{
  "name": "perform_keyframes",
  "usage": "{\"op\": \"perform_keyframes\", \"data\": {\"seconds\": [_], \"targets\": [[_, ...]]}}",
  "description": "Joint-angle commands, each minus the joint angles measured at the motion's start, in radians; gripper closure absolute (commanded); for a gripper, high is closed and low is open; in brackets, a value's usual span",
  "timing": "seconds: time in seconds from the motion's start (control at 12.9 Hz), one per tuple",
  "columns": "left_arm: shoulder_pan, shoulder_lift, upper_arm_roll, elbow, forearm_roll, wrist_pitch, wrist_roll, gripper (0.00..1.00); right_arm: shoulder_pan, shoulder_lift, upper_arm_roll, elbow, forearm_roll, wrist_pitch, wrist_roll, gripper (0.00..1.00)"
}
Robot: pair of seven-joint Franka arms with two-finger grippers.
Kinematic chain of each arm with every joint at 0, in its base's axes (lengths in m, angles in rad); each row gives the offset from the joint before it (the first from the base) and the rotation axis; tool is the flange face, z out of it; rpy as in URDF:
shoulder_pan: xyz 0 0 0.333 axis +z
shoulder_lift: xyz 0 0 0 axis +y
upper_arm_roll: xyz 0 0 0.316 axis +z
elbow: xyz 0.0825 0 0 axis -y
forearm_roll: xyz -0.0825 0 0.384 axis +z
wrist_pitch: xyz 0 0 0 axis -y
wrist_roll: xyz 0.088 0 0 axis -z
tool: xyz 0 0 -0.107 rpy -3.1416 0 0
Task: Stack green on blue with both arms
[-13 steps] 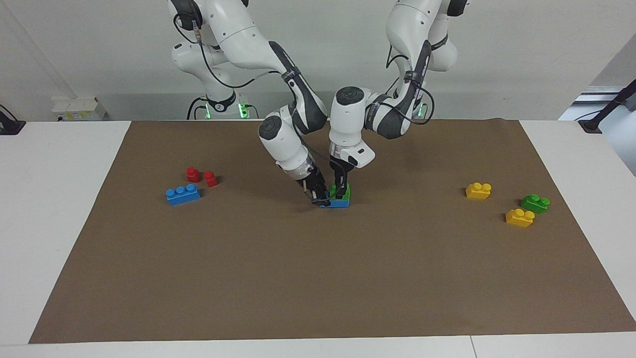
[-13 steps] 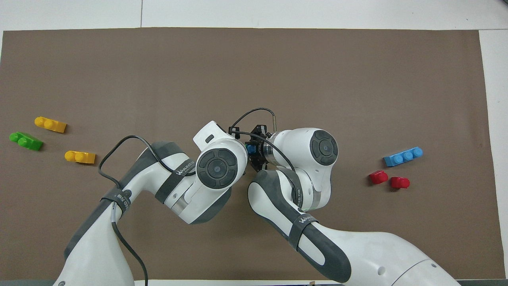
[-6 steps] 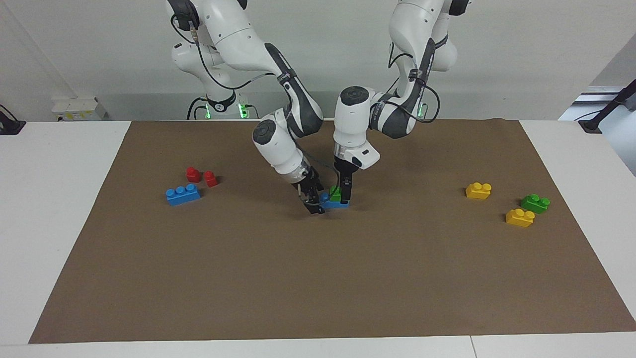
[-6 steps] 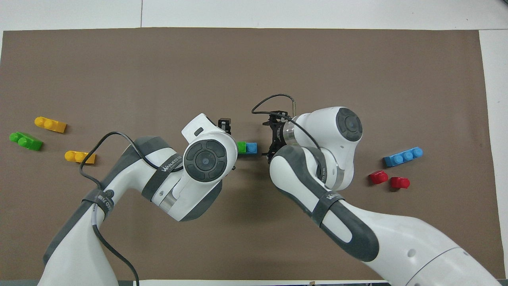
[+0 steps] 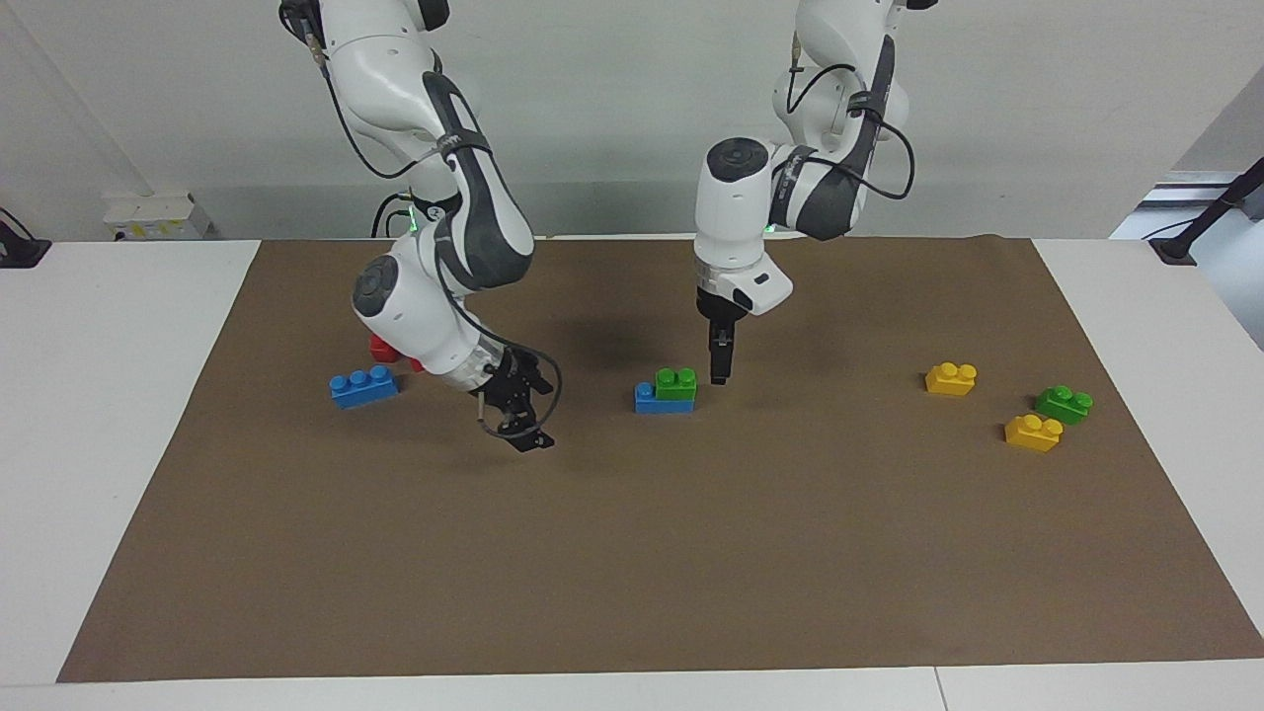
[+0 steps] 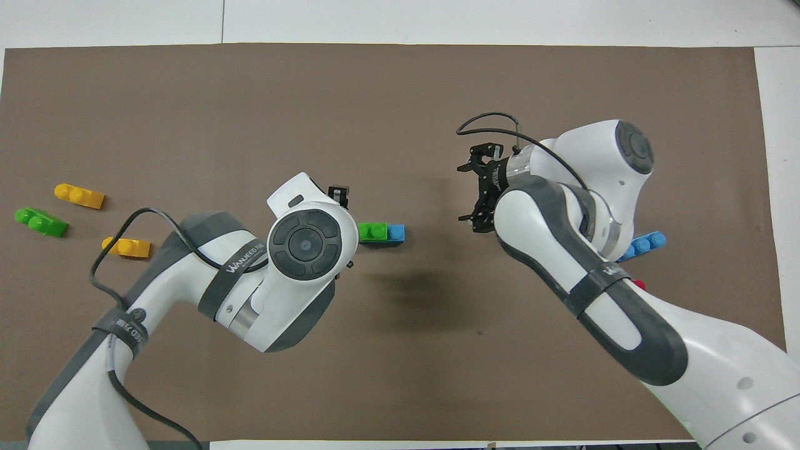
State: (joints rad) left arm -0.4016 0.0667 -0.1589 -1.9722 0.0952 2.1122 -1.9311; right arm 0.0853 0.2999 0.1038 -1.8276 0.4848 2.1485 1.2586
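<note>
Facing view: green point(image 5: 676, 384) is sitting on blue point(image 5: 656, 399), just beside the empty left gripper point(image 5: 720, 367). Overhead view: right gripper point(image 6: 479, 190), apparently spread open, is hanging apart; likely light, rigid plastic, best pinched across flat sides.

Mid-mat point(image 5: 632, 553), the two-stud brick point(image 5: 676, 383) sits on a three-stud brick point(image 5: 652, 400), over its end toward the left arm. Three more bricks cluster at that end of the table; another three-stud brick point(image 5: 363, 386) lies toward the right arm's end.
</note>
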Motion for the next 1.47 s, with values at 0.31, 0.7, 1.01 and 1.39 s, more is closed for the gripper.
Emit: {"op": "perform_keyframes", "data": {"seconds": [0.31,0.7,1.01,1.39], "targets": [[0.248,-0.165,0.010,0.078,-0.130,-0.236,0.516,0.00,-0.183,-0.082,0.013,0.233,-0.315,-0.411,-0.672,0.00],[0.435,-0.166,0.012,0.179,-0.141,-0.368,1.007,0.00,-0.187,-0.197,0.002,0.284,-0.457,-0.570,-1.124,0.00],[0.541,-0.166,0.013,0.213,-0.135,-0.397,1.517,0.00,-0.191,-0.266,0.005,0.260,-0.483,-0.671,-1.262,0.00],[0.541,-0.165,0.021,0.228,-0.115,-0.429,1.932,0.00,-0.188,-0.271,0.007,0.246,-0.483,-0.636,-1.272,0.00]]}}
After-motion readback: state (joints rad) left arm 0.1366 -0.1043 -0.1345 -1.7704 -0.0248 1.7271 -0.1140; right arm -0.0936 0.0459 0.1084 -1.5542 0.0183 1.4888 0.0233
